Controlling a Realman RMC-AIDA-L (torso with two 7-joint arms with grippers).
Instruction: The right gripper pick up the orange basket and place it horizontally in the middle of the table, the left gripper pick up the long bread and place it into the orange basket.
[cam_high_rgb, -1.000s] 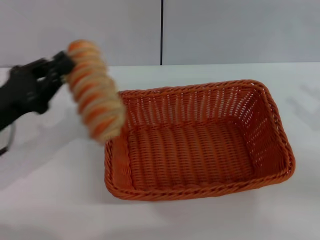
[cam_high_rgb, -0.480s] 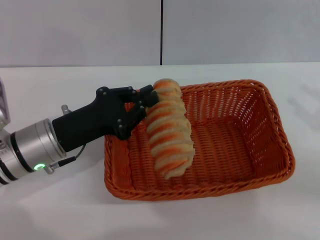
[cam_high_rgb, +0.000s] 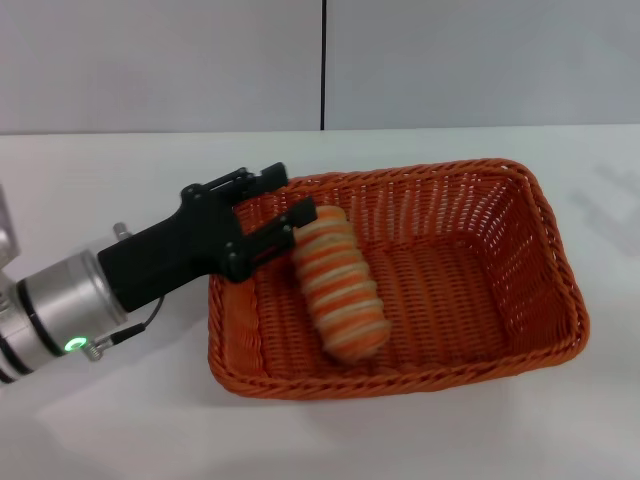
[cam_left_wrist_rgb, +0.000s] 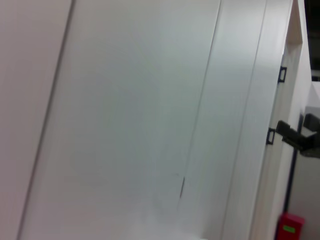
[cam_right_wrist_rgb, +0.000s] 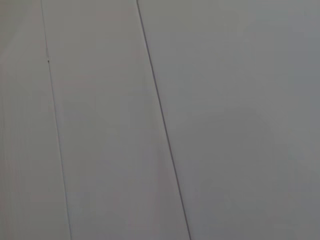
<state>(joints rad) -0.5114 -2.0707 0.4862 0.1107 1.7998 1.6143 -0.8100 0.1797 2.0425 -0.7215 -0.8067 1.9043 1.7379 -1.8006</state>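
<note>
**A:** Behind the table (cam_high_rgb: 420, 440) runs a plain grey wall with 1 dark vertical seam; the tabletop itself is white and bare around the orange basket (cam_high_rgb: 545, 270), which sits lengthwise across the middle.

**B:** And the long bread (cam_high_rgb: 340, 285)?

**A:** Inside the basket, toward its left half, lying at a slant on the woven floor with its far end up near the left gripper (cam_high_rgb: 282, 212).

**B:** So what does the release need?

**A:** As I judge it, the loaf looks settled, so the arm should lift straight up and back over the left rim without the lower finger catching the weave or dragging the bread along.

**B:** How wide is the claw?

**A:** Its 2 black fingers stand spread apart, holding nothing. The lower one is just beside the loaf's upper end, possibly touching it; I can't tell contact for sure. The upper one hangs over the basket's far-left rim.

**B:** Right gripper?

**A:** Out of sight in the head view, and its wrist camera shows only wall panels.
</note>
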